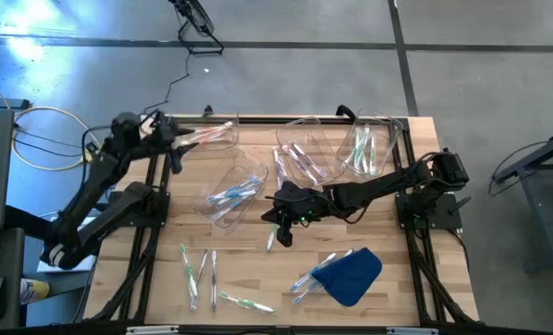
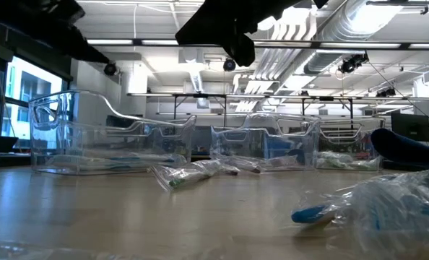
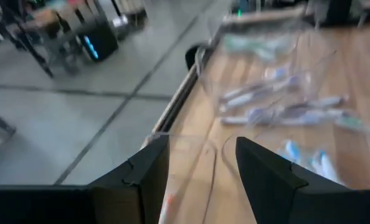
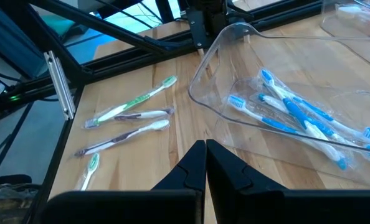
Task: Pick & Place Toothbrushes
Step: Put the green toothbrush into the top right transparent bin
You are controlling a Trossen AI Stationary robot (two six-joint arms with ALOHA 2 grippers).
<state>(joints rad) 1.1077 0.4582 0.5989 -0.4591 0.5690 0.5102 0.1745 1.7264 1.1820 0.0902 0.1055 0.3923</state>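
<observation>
Toothbrushes lie loose on the wooden table at the near left [image 1: 200, 270] [image 4: 132, 115]; one [image 1: 272, 238] lies just below my right gripper. More rest by the blue cloth [image 1: 309, 279]. Other toothbrushes lie in clear bins: blue ones [image 1: 235, 193] [image 4: 297, 115], a pink one [image 1: 211, 136], purplish ones [image 1: 298, 156] and green ones [image 1: 362, 147]. My right gripper [image 1: 281, 221] [image 4: 205, 163] hangs shut over the table's middle with nothing between its fingers. My left gripper [image 1: 172, 140] [image 3: 200, 180] stands open at the far left corner, beside the pink-brush bin's rim [image 3: 191, 140].
A blue cloth [image 1: 353, 274] lies at the near right, partly over some toothbrushes. Three clear bins [image 2: 113, 133] stand in a row along the table's far edge, the blue-brush bin in front of them. A dark metal frame [image 1: 146, 223] runs along both table sides. Bare wood shows in the near middle.
</observation>
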